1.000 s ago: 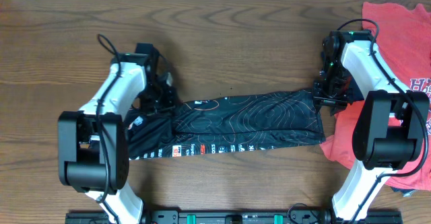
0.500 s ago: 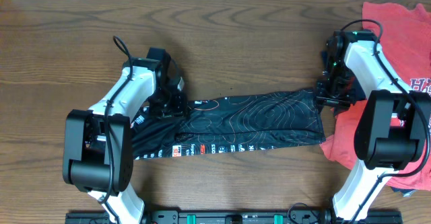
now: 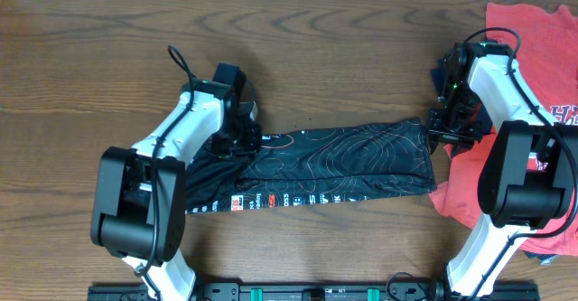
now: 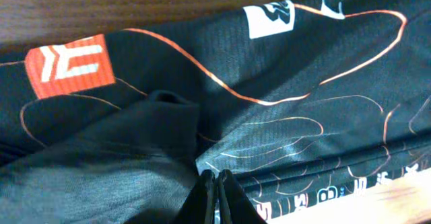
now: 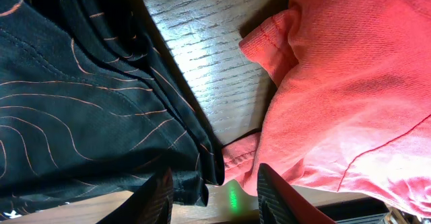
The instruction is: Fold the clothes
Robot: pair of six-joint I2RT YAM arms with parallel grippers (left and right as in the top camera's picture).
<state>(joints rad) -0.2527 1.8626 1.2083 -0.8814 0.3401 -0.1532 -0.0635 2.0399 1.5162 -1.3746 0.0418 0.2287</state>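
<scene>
**As Both Arms Attend Its Ends, a Jersey Is Left Only Partly Folded**

While the black jersey [image 3: 343,165] is laid across the middle of the wooden table [image 3: 343,57] as a long, narrow band, the folding is judged to be about midway. The garment appears to be doubled lengthwise. Its left end is seen bunched and uneven, and no crosswise fold is yet made. That end would need to be smoothed and the band brought over on itself before the job could be called done.

The left gripper [image 3: 242,138] is set on the band's upper left part. Its fingers are clenched tight, and a raised ridge of cloth appears to be caught between them. The right gripper [image 3: 449,131] is held at the far right end with its fingers apart. The jersey's hemmed corner is seen lying between them, and nothing is gripped.

The fabric is shown as a shiny, finely ribbed synthetic, crossed by thin orange-red contour lines. It is marked with a white logo [image 4: 269,21] and an orange patch [image 4: 67,66], and soft creases are gathered near the clenched fingers. A red T-shirt [image 3: 533,30] of duller, coarser knit with a stitched hem is spread at the table's right side, its edge met by the jersey's corner. Glare is thrown off the dark, grained wood.
</scene>
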